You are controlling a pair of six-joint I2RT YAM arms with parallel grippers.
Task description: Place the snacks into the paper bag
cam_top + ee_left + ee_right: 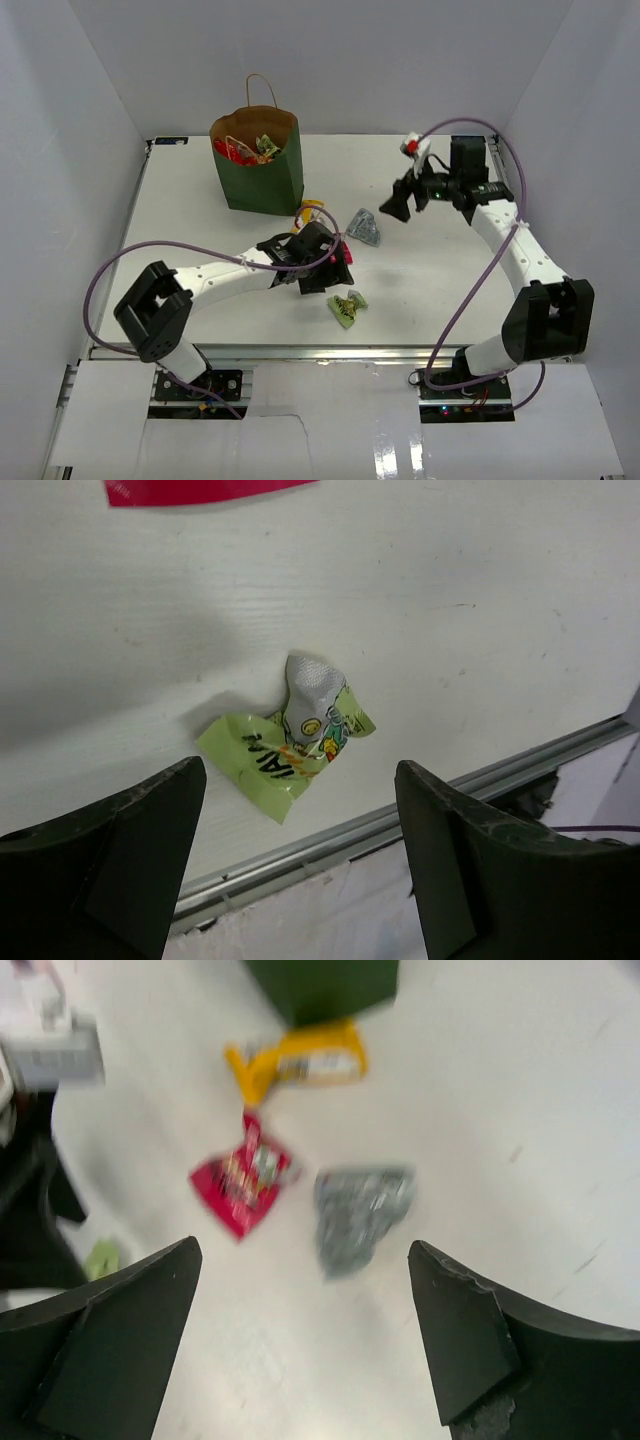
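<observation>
The dark green paper bag [257, 172] stands upright at the back left, with red and green snacks inside. A yellow packet [311, 209], a silver-grey packet [366, 228] and a pink packet [344, 256] lie in front of it. A light green packet [347, 306] lies near the front edge. My left gripper [322, 275] is open and empty, hovering just behind the light green packet [290, 735]. My right gripper [395, 207] is open and empty, raised to the right of the silver-grey packet [360, 1210]. The right wrist view is blurred and also shows the pink packet [242, 1182] and the yellow packet [300, 1060].
The table's metal front rail [400, 818] runs just beyond the light green packet. White walls close in the table on the left, back and right. The left arm's black body covers part of the pink packet in the top view.
</observation>
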